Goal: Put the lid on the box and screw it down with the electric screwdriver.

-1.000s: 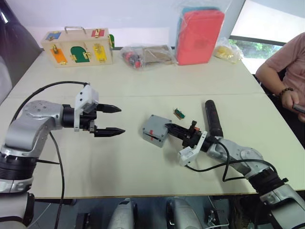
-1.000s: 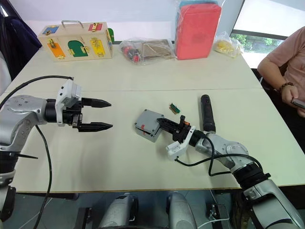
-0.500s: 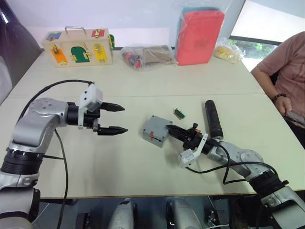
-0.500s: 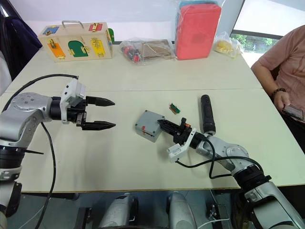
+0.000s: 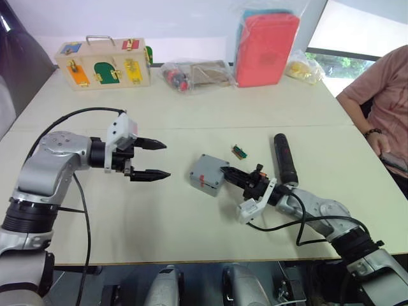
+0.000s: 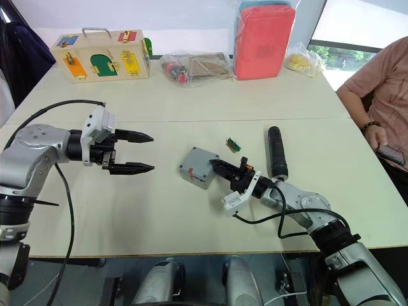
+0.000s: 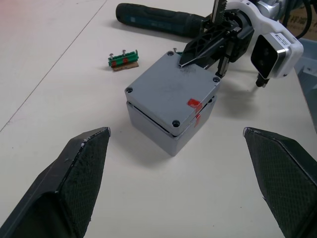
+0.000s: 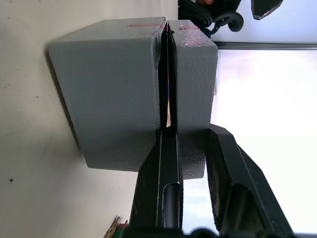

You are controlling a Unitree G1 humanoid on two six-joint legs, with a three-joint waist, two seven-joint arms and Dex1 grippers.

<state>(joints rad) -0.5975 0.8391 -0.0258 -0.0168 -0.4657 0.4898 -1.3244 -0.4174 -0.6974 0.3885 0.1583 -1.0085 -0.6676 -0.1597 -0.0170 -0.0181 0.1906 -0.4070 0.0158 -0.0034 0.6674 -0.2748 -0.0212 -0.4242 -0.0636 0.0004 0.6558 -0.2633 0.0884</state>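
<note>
The grey box [image 5: 203, 178] stands mid-table with the lid [image 7: 171, 90] lying on top, a thin gap showing along the seam [image 8: 165, 74]. Both carry a red mark. My right gripper [image 5: 224, 172] is at the lid's right corner: one finger [image 8: 166, 168] sits in the seam and the other [image 8: 233, 183] lies over the lid's top, shut on the lid. The black electric screwdriver [image 5: 285, 158] lies on the table just behind that arm. To the left of the box my left gripper [image 5: 167, 159] hovers open, with nothing between its fingers [image 7: 79, 173].
A small green connector piece [image 5: 240, 151] lies behind the box. At the back stand a wooden latch box [image 5: 104, 62], clear bags [image 5: 194, 73], a red pack [image 5: 266, 46] and a yellow bag [image 5: 305, 69]. A person [image 5: 382, 95] sits at the right edge.
My left gripper has shifted a little right toward the box, then held still. The right gripper and lid have barely moved. The person's arm shifted slightly to the left.
</note>
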